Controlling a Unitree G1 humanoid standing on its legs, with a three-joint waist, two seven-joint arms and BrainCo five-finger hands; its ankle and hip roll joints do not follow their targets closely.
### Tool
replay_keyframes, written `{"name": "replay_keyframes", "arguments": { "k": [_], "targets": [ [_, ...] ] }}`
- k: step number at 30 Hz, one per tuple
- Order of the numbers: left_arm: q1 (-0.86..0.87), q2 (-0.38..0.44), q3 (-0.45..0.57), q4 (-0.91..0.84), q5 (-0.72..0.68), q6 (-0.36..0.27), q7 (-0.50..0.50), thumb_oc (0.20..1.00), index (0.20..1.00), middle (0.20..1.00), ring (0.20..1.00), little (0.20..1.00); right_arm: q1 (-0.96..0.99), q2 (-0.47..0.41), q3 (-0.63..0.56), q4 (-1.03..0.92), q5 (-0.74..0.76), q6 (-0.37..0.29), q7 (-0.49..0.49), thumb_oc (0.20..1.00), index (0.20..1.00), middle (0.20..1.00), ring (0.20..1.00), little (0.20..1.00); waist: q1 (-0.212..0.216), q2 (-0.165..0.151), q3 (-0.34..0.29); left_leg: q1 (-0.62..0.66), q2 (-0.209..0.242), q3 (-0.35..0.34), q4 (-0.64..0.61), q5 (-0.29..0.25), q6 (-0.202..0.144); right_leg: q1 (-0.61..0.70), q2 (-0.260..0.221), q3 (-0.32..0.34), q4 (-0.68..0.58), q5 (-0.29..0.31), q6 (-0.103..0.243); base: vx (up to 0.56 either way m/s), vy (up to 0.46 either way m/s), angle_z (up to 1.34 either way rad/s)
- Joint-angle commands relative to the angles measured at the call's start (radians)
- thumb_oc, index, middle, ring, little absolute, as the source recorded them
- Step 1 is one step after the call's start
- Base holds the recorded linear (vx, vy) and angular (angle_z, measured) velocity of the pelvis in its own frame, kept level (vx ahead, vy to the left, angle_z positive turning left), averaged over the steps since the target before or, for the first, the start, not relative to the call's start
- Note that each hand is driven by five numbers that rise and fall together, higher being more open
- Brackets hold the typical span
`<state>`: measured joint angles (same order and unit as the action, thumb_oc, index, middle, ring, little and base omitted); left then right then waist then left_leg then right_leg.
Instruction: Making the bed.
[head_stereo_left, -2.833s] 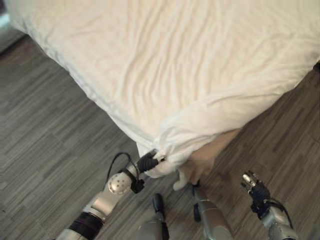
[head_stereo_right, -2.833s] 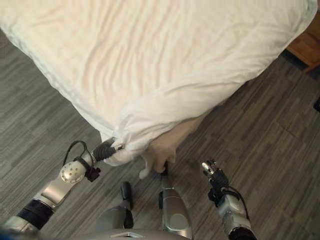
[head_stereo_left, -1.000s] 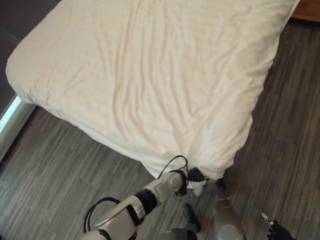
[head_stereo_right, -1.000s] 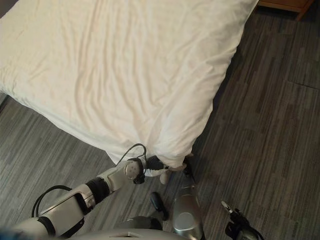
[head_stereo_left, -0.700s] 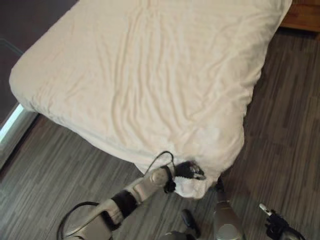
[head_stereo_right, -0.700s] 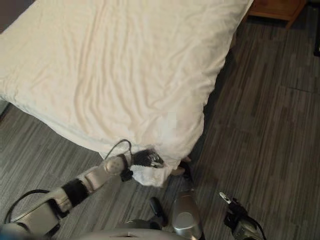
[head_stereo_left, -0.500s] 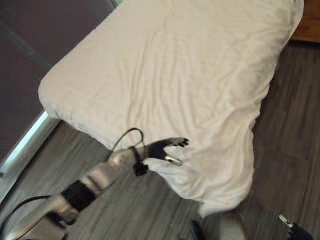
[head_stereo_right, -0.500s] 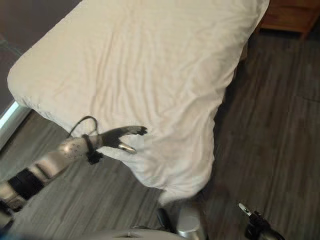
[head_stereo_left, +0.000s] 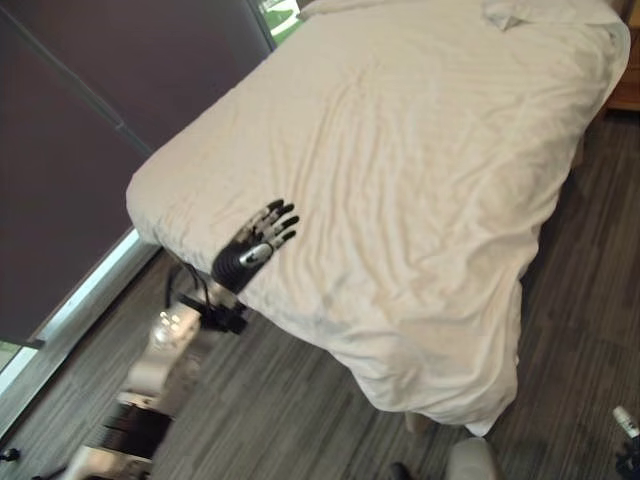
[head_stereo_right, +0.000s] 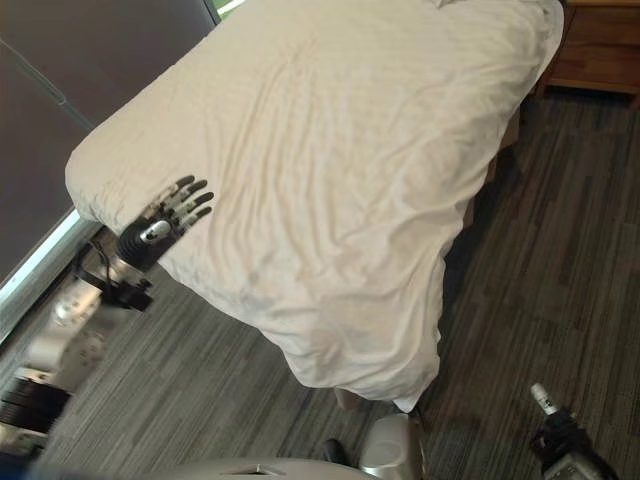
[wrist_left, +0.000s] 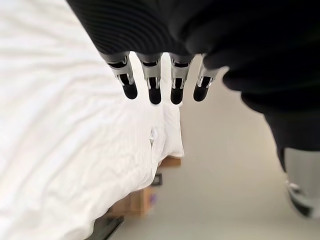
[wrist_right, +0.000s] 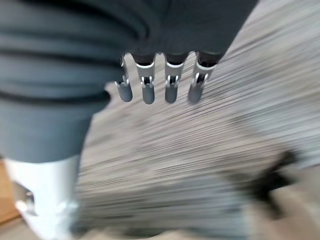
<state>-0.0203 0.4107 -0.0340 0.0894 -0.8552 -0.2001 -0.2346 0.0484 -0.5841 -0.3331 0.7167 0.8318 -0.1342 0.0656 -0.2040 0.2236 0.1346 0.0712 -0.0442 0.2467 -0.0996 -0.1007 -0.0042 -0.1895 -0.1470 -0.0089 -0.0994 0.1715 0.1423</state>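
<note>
White, faintly striped duvet (head_stereo_left: 420, 180); grey streaked plank floor (head_stereo_right: 540, 290); brown wooden nightstand (head_stereo_right: 600, 45); dark grey wall (head_stereo_left: 90, 110).

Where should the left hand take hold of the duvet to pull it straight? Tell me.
Probably the drooping near corner of the duvet, pinched from below: it hangs free over the floor. The left hand is open, the fingers straight.

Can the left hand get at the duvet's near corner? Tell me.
Probably yes: the left hand is open above the duvet, and nothing lies between it and the near corner hanging toward the floor.
</note>
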Motion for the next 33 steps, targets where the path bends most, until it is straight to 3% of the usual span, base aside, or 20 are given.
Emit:
{"name": "replay_keyframes", "arguments": {
  "k": [1,3,6,12,15,24,27,28,31,33],
  "targets": [
    [-0.027,0.007,-0.034,0.015,-0.029,-0.06,0.067,1.0,1.0,1.0,1.0,1.0,-0.081,0.011,0.075,-0.208,0.058,-0.154,-0.01,0.2,0.2,0.2,0.2,0.2,0.007,-0.05,-0.007,-0.102,-0.017,-0.04,0.012,0.119,-0.03,0.071,0.047,0.019,0.028,-0.033,-0.004,0.0,0.007,-0.15],
    [0.041,-0.047,-0.009,-0.003,0.014,-0.048,0.083,1.0,1.0,1.0,1.0,1.0,-0.077,0.057,0.134,-0.507,0.061,-0.178,0.004,0.2,0.2,0.2,0.2,0.2,0.026,-0.073,-0.013,-0.112,-0.012,-0.024,0.012,0.121,-0.025,0.058,0.052,0.025,0.024,-0.025,-0.003,-0.01,-0.022,-0.23],
    [0.063,-0.084,-0.01,0.011,0.013,-0.044,0.086,1.0,1.0,1.0,1.0,1.0,-0.154,0.073,0.255,-0.71,0.091,-0.177,0.069,0.2,0.2,0.2,0.2,0.2,0.058,-0.098,-0.021,-0.12,-0.006,-0.014,0.012,0.123,-0.022,0.048,0.057,0.026,0.017,-0.019,0.003,-0.01,-0.045,-0.2],
    [0.07,-0.108,-0.011,-0.004,0.013,-0.057,0.081,1.0,1.0,1.0,1.0,1.0,-0.297,0.11,0.416,-0.754,0.119,-0.156,0.111,0.2,0.2,0.2,0.2,0.2,0.112,-0.116,-0.025,-0.142,0.002,-0.005,0.012,0.128,-0.025,0.025,0.061,0.026,0.012,-0.016,0.011,-0.02,-0.022,-0.04],
    [0.031,-0.117,-0.036,0.003,-0.008,-0.073,0.086,1.0,1.0,1.0,1.0,1.0,-0.425,0.155,0.512,-0.581,0.169,-0.137,0.086,0.2,0.2,0.2,0.2,0.2,0.148,-0.11,-0.023,-0.154,0.0,-0.01,0.012,0.132,-0.027,0.014,0.055,0.021,0.012,-0.012,0.016,-0.02,-0.012,0.0],
    [-0.025,-0.137,-0.09,0.038,-0.061,-0.092,0.085,1.0,1.0,1.0,1.0,1.0,-0.636,0.208,0.437,-0.118,0.337,-0.145,0.05,0.2,0.2,0.2,0.2,0.2,0.203,-0.071,-0.004,-0.168,-0.01,-0.04,0.012,0.143,-0.03,0.008,0.047,0.006,0.012,-0.016,0.012,-0.01,-0.003,0.09],
    [-0.036,-0.126,-0.112,0.035,-0.076,-0.088,0.075,1.0,1.0,1.0,1.0,1.0,-0.712,0.186,0.4,0.094,0.376,-0.111,0.039,0.2,0.2,0.2,0.2,0.2,0.223,-0.055,0.0,-0.179,-0.015,-0.051,0.012,0.148,-0.031,0.001,0.045,-0.002,0.012,-0.017,0.012,-0.01,0.002,0.14],
    [-0.041,-0.118,-0.128,0.022,-0.076,-0.081,0.066,1.0,1.0,1.0,1.0,1.0,-0.732,0.178,0.401,0.249,0.358,-0.058,0.028,0.2,0.2,0.2,0.2,0.2,0.237,-0.046,0.004,-0.186,-0.017,-0.054,0.012,0.152,-0.031,-0.007,0.044,-0.005,0.012,-0.014,0.012,-0.01,0.002,0.07],
    [-0.044,-0.117,-0.139,0.013,-0.074,-0.072,0.059,1.0,1.0,1.0,1.0,1.0,-0.722,0.211,0.393,0.304,0.364,-0.021,0.034,0.2,0.2,0.2,0.2,0.2,0.246,-0.039,0.009,-0.195,-0.016,-0.048,0.012,0.154,-0.031,-0.015,0.045,-0.004,0.012,-0.012,0.014,0.0,0.0,0.0],
    [-0.045,-0.128,-0.132,0.014,-0.072,-0.067,0.051,1.0,1.0,1.0,1.0,1.0,-0.634,0.294,0.399,0.287,0.386,0.005,0.067,0.2,0.2,0.2,0.2,0.2,0.241,-0.04,0.015,-0.198,-0.013,-0.037,0.012,0.154,-0.032,-0.021,0.049,-0.001,0.012,-0.009,0.016,0.03,-0.008,-0.06]
  ]
}}
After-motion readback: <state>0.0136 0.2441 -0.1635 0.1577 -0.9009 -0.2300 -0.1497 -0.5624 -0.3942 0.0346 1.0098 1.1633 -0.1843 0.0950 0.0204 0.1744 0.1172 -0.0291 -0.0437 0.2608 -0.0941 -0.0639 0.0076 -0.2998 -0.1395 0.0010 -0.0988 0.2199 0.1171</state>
